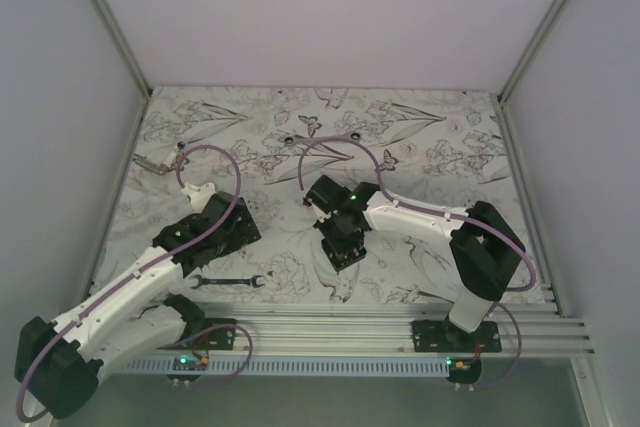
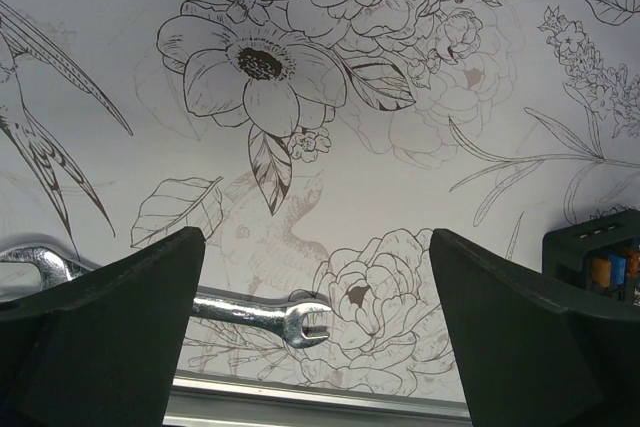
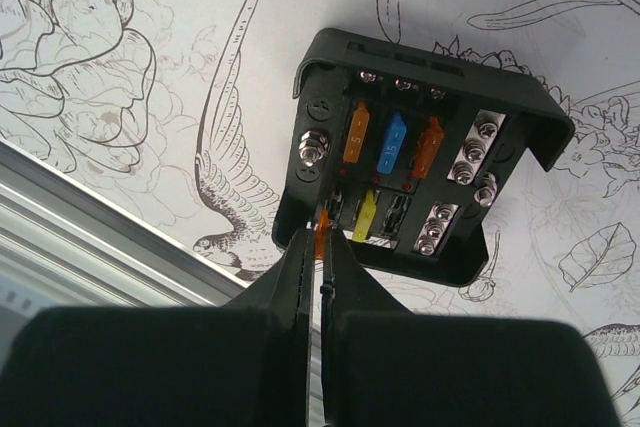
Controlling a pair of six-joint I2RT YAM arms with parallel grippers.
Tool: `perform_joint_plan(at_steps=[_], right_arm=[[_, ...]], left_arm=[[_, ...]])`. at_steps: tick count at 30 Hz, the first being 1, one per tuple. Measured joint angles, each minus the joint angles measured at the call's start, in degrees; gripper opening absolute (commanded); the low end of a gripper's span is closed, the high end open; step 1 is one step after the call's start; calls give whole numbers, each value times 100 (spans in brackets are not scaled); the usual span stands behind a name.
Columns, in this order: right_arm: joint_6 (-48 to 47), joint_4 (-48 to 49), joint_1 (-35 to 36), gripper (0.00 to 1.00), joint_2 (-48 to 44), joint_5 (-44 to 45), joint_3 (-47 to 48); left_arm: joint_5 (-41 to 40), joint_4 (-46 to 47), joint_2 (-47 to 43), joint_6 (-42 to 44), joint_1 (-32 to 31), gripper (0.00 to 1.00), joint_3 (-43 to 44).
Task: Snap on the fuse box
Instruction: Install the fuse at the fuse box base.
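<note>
Right gripper (image 3: 320, 252) is clamped on tiny orange fuse (image 3: 320, 232) at small black square plastic fuse box (image 3: 420, 172), judged light, rigid, graspable by walls.

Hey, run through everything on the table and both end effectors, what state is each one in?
fuse box: uncovered, fuses showing, lying on the table.
right end effector: shut on an orange fuse, at the box's lower row of slots.
left end effector: open, empty, above the table.
wrench: lying flat on the table, untouched.
</note>
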Motion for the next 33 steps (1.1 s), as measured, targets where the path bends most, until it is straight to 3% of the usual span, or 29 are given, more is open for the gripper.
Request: perform_joint_plan(at_steps=[33], right_arm=[[223,39,-4,0,205,103,0]], left_arm=[[50,-11,-127,0,2,99,-31]])
